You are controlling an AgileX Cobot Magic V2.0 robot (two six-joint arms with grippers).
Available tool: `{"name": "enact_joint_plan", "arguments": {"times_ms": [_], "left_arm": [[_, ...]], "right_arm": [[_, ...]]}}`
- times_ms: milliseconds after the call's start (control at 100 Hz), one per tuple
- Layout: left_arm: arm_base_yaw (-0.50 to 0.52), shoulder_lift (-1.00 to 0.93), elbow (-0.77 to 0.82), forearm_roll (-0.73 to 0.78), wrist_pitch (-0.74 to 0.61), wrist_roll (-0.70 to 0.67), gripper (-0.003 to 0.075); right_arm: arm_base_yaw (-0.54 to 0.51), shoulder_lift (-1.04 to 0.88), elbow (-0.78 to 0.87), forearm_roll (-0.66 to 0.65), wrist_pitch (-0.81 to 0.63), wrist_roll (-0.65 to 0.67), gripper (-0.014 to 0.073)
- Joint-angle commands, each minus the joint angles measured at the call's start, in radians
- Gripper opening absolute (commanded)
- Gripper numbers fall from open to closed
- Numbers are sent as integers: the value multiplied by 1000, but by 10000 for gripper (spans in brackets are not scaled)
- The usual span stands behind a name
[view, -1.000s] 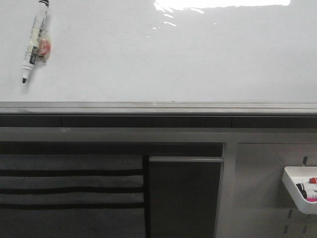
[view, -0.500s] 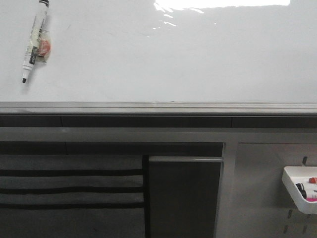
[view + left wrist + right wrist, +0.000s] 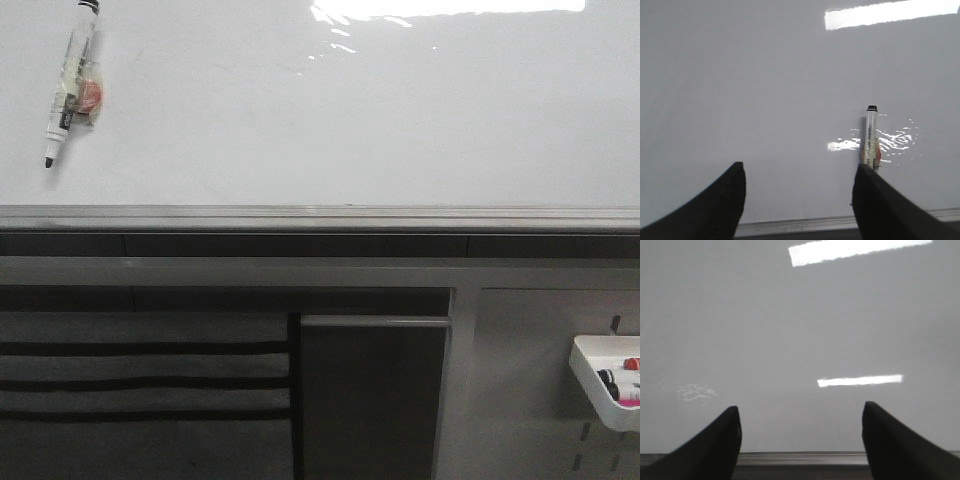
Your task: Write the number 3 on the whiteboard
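Observation:
The whiteboard [image 3: 360,120] is glossy white, with glare at its top and a grey metal edge rail [image 3: 320,215]. No number 3 shows on it. A white marker [image 3: 70,85] with a black tip lies on the board at the far left, tip toward the rail; it also shows in the left wrist view [image 3: 871,136], just beyond one finger. My left gripper [image 3: 800,175] is open and empty over the board [image 3: 765,90] near the rail. My right gripper [image 3: 800,415] is open and empty over bare board [image 3: 790,330]. Neither gripper shows in the front view.
A small white tray [image 3: 605,380] with markers hangs at the lower right on a grey panel. Below the rail are a dark cabinet front [image 3: 370,395] and grey slats [image 3: 140,385].

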Motion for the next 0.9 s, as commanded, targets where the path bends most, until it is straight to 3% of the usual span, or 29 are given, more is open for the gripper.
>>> {"name": "enact_joint_plan", "arguments": {"times_ms": [0,350,550,670,740,890], "left_arm": [[2,18,-34,2,-71,-5,432],[0,18,-32,-56,-69,-5,354],[-77,57,-32,-62,-42,32,334],[-148,142,-32,-64,-38,50,334],[-188,210,-32,-64,-41,50,334],[-241,387,-36,-64,-106,50,333]], "right_arm": [[-6,22,-37,-12,-79,-4,477],[-6,22,-37,-9,-69,-4,477],[-6,41,-62,11,24,-4,477],[-4,82,-117,24,111,-19,476],[-4,109,-152,66,161,-94,476],[-4,140,-169,159,177,-177,476]]}}
